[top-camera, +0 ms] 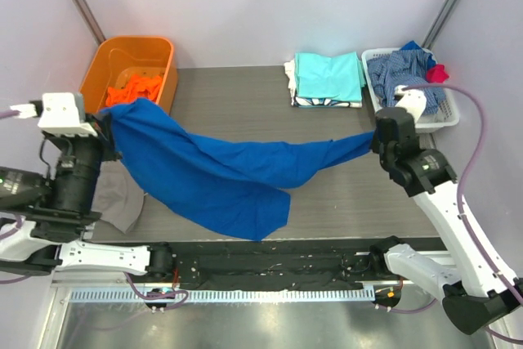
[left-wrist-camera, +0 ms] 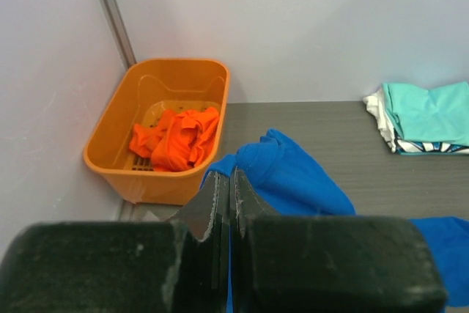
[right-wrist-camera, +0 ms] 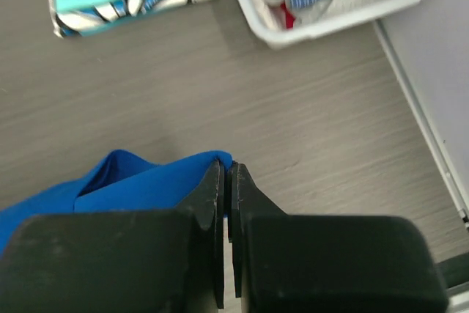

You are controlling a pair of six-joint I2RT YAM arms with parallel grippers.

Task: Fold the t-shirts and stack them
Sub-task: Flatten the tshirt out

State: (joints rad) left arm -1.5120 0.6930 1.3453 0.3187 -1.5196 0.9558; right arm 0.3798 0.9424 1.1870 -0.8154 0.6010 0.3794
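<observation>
Above the grey counter, wide-set left fingers and right fingers each pinch one end of the sagging royal blue cotton t-shirt.

the left arm stands folded at the left side of the top view, its dark forearm running up to a wrist that turns inward. the left gripper has its two fingers pressed together on a fold of the blue t-shirt. the right arm slants from its base at the lower right up and inward, bent at the elbow, and the right gripper points toward the left arm with its jaws closed on the shirt's other end, the two grippers well apart from each other.
</observation>
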